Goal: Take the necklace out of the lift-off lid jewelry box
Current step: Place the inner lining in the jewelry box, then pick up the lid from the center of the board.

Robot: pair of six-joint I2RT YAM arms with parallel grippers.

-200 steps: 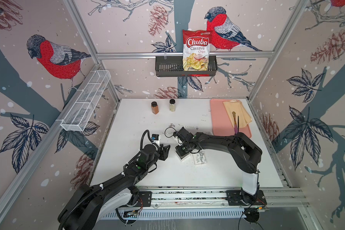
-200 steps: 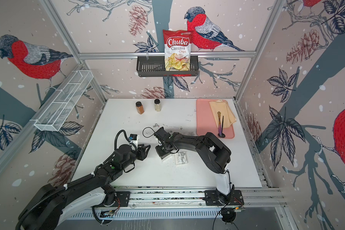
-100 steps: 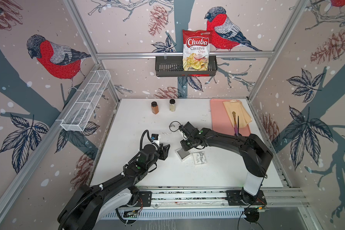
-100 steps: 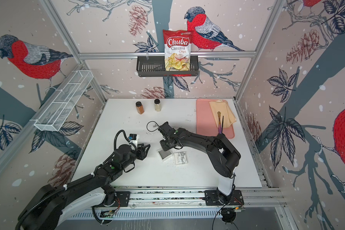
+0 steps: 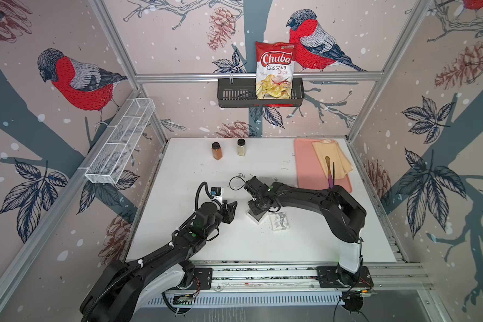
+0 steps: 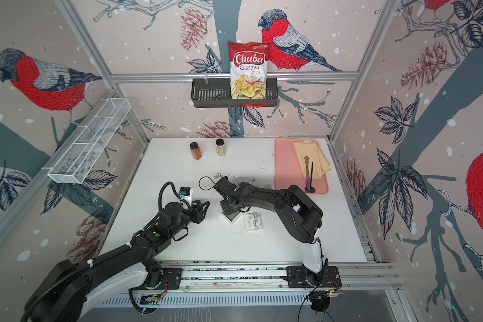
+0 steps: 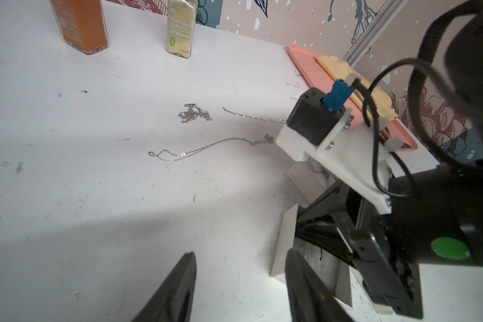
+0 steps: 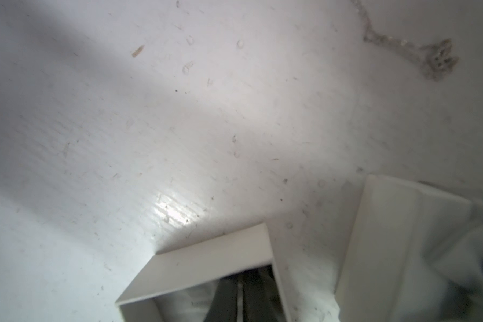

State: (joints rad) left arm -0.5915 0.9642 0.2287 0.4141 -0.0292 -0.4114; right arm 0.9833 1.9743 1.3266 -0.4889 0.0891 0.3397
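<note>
The jewelry box [image 5: 256,218] [image 6: 232,218] is a small white open box near the table's middle. Its lid [image 5: 279,221] [image 6: 253,221] lies off, just to the right. My right gripper [image 5: 258,208] [image 6: 230,208] points down into the box. In the right wrist view its dark fingers [image 8: 241,274] stand pressed together behind the box's rim [image 8: 215,256], beside the lid [image 8: 388,237]. The necklace in the box is hidden. My left gripper [image 5: 232,207] [image 7: 240,255] hovers open, left of the box wall [image 7: 283,245], with nothing between its fingers.
Silver chains [image 7: 195,114] [image 7: 207,147] [image 8: 441,61] lie loose on the table behind the box. Two spice jars [image 5: 216,151] [image 5: 241,147] stand at the back. A pink tray [image 5: 307,167] with cloth and utensils sits back right.
My right gripper has shifted a little backward over the box and its fingers have closed together inside it. The left arm has stayed still.
</note>
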